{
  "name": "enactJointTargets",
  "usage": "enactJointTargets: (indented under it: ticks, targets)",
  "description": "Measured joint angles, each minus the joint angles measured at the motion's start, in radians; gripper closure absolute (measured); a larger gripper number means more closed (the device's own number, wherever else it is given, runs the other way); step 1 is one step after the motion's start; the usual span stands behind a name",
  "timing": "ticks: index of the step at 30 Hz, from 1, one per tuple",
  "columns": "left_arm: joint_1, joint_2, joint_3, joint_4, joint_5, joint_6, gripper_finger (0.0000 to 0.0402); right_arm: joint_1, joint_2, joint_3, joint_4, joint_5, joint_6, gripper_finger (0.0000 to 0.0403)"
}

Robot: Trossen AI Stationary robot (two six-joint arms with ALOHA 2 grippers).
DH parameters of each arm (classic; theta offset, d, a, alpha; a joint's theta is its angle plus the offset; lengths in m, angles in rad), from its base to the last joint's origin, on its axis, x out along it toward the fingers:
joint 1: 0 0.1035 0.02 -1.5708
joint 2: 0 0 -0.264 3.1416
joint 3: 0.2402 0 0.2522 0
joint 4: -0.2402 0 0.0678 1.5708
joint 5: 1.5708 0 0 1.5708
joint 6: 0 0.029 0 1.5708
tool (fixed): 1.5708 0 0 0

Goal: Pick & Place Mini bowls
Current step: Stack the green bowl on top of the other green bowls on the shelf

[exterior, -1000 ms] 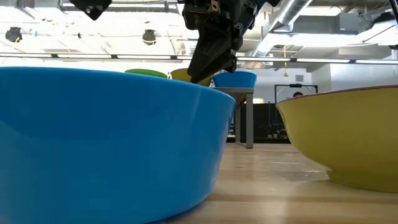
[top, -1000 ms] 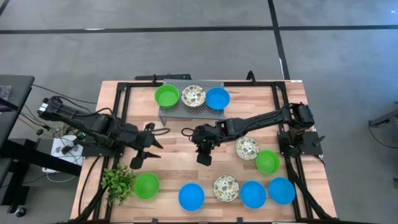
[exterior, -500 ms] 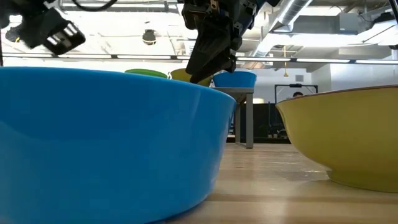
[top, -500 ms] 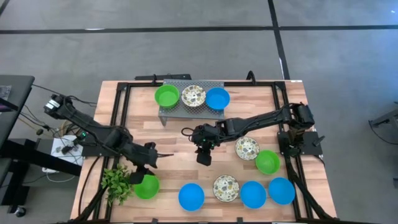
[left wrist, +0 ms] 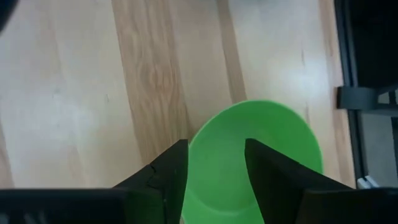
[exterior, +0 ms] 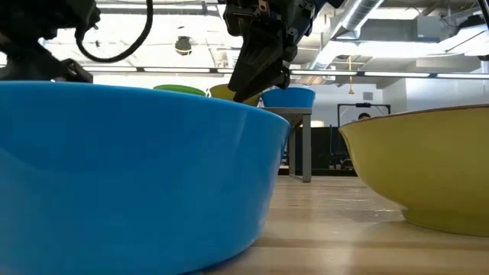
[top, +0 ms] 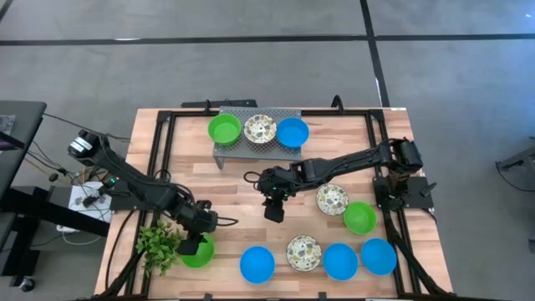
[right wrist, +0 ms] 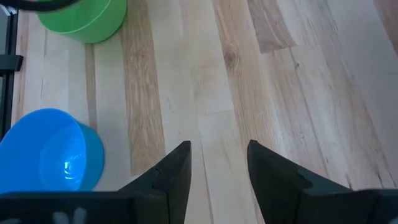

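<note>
Green bowl (left wrist: pixel 255 158) at the table's front left sits right under the left gripper (left wrist: pixel 216 163) — jaws spread, one finger over the near rim and one over the hollow, likely lined up to pinch the wall for a lift. Right gripper (right wrist: pixel 217 163) hangs mid-table with jaws spread over bare wood (right wrist: pixel 261 81), holding nothing — a blue bowl (right wrist: pixel 46 152) lies well off to one side of its jaws.

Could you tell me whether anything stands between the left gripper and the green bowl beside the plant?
Nothing visible does. The left gripper is right over the green bowl, its open fingers framing the rim; the plant sits off to the side.
</note>
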Motion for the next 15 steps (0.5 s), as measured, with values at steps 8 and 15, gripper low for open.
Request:
enactJointTargets:
  ticks: [8,15]
  targets:
    - [-0.014,0.064,0.000,0.000,-0.004,0.000,0.0227,0.000,0.000,0.000,0.000,0.000,0.000,0.0261]
    - [-0.013,0.094,0.001,0.000,-0.046,0.020,0.0233,0.000,0.000,0.000,0.000,0.000,0.000,0.0260]
